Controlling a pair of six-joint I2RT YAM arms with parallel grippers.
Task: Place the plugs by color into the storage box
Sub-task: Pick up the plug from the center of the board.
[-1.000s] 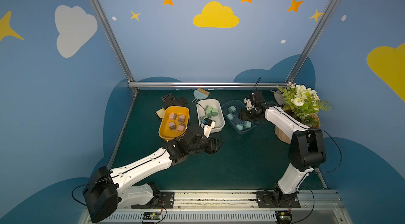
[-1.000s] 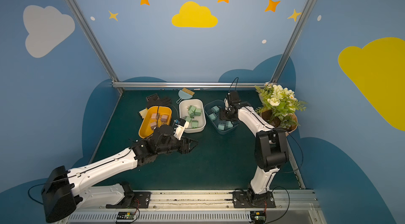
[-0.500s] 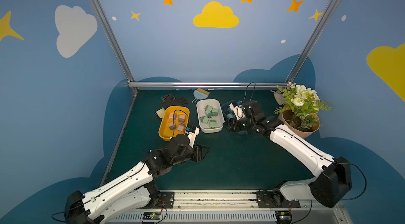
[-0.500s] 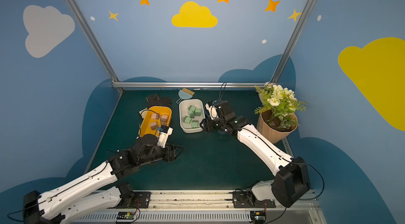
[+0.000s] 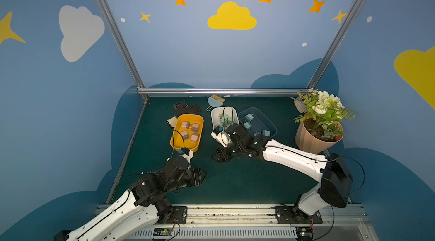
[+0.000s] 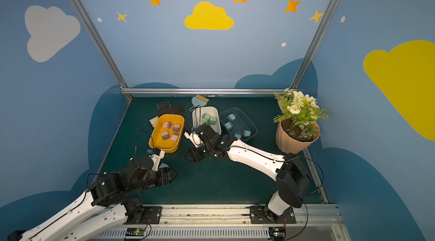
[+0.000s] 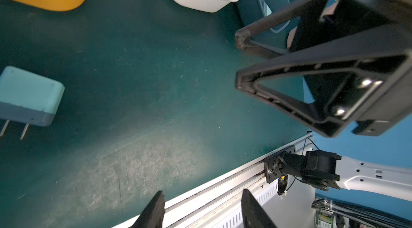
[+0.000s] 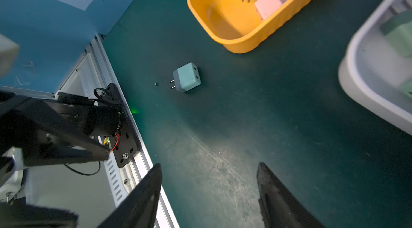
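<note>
One loose light blue plug [image 8: 186, 77] lies on its side on the green mat, in front of the yellow bin [image 5: 175, 144]; it also shows in the left wrist view [image 7: 29, 95] and in a top view [image 6: 163, 165]. My left gripper [image 5: 200, 176] hovers just beside it, open and empty [image 7: 201, 195]. My right gripper [image 5: 215, 156] hangs open and empty over the middle of the mat [image 8: 209, 166]. Pink plugs [image 5: 190, 130] lie in the yellow bin, green plugs [image 5: 224, 118] in the white bin [image 5: 213, 115], blue plugs [image 5: 248, 118] in the blue bin [image 5: 270, 124].
A potted flower [image 5: 315, 138] stands at the right edge. A black glove [image 5: 188, 109] and a small brush [image 5: 215, 100] lie behind the bins. The metal rail [image 5: 223, 211] with both arm bases runs along the front edge.
Both arms have drawn back from the bins toward the front. The right gripper left the blue bin and now hangs over the middle of the mat. The left jaws have narrowed slightly.
</note>
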